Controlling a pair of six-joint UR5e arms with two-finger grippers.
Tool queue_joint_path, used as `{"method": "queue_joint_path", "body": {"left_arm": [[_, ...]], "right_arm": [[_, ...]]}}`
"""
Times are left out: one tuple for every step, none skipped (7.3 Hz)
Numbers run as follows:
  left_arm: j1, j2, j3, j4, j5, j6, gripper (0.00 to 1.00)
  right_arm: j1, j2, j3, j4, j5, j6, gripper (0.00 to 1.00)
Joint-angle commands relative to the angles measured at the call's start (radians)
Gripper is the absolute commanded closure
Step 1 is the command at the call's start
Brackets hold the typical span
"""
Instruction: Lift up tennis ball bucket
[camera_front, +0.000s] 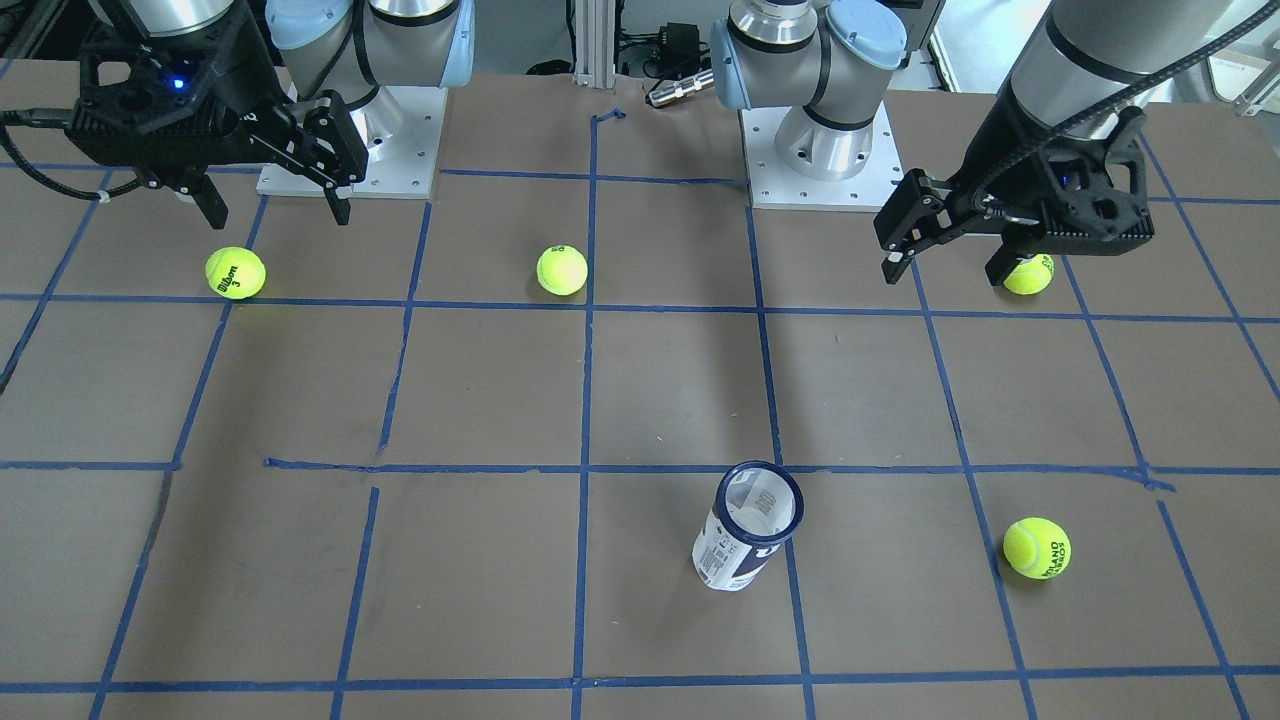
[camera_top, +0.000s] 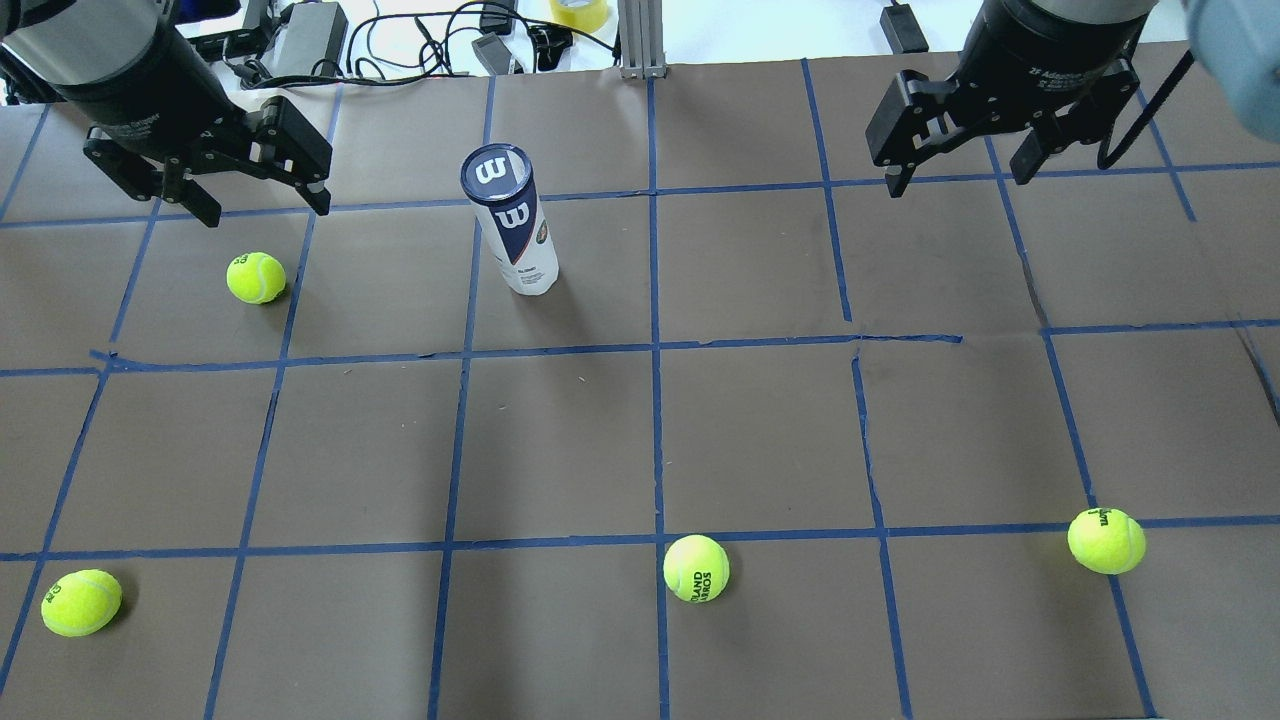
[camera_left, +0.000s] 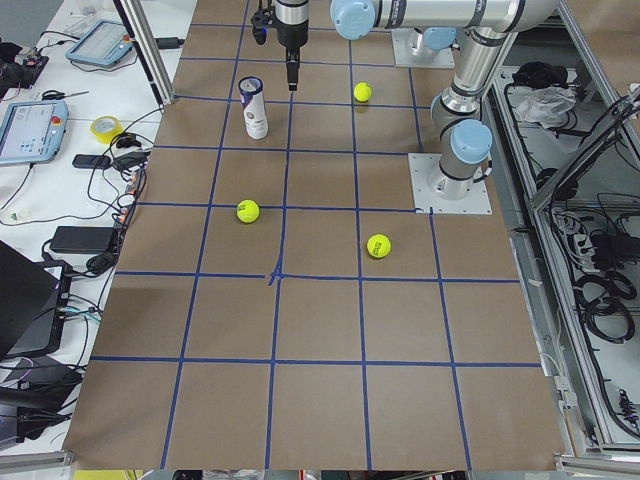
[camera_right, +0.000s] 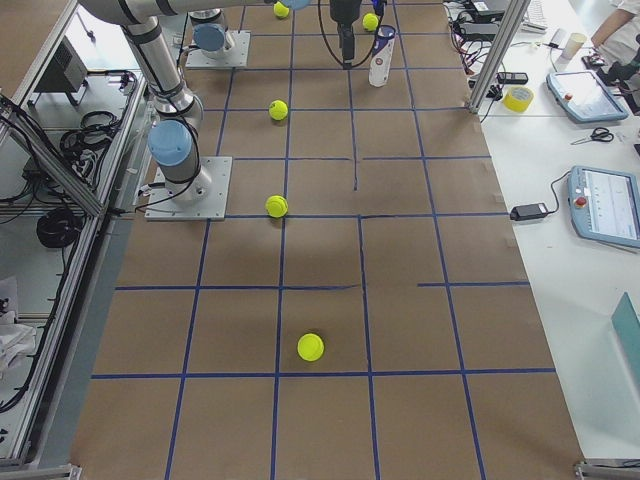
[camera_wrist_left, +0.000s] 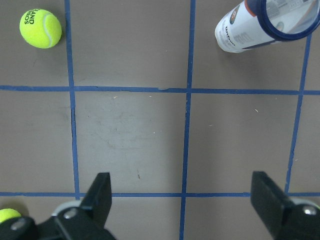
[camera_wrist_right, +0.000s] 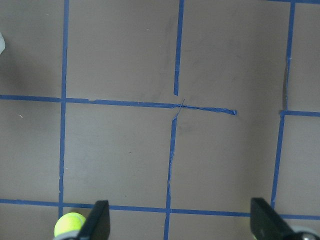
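Bucket: the tennis ball bucket (camera_top: 512, 225) stands upright on the table (camera_top: 760, 430). Its dark-rimmed top carries a W, with the navy band below and the white base down on the brown paper.
Where it is: on the far side of the table from the robot's bases and on the robot's left of centre. It stands inside one taped square, just beside a blue line.
Contact: nothing touches it, and both claws are apart from it.
Left claw: the left claw (camera_top: 266, 208) hangs above the table with its fingers spread wide and nothing between them. It is the nearer of the two to the bucket. In its own wrist view the bucket shows in the upper right corner, off to one side of the spread fingers.
Right claw: the right claw (camera_top: 955, 180) hovers over the other half of the table, also gaping wide and empty. It is well apart from the bucket.
Tennis balls: four yellow-green tennis balls lie loose on the table. One ball (camera_top: 256, 277) lies near the left claw, on the bucket's left in the overhead view. Along the row nearer the robot's bases there is a ball (camera_top: 82, 602) at the left, a ball (camera_top: 696, 568) near the middle and a ball (camera_top: 1106, 540) at the right.
Table: the brown paper cover is marked into squares with blue tape (camera_top: 657, 440).
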Motion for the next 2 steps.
{"method": "queue_joint_path", "body": {"left_arm": [[-0.002, -0.003, -0.019, 0.001, -0.003, -0.066, 0.0], [-0.02, 0.006, -0.023, 0.001, 0.003, -0.073, 0.0]], "right_arm": [[0.0, 0.0, -0.001, 0.0, 0.003, 0.0, 0.0], [0.0, 0.0, -0.001, 0.0, 0.003, 0.0, 0.0]]}}
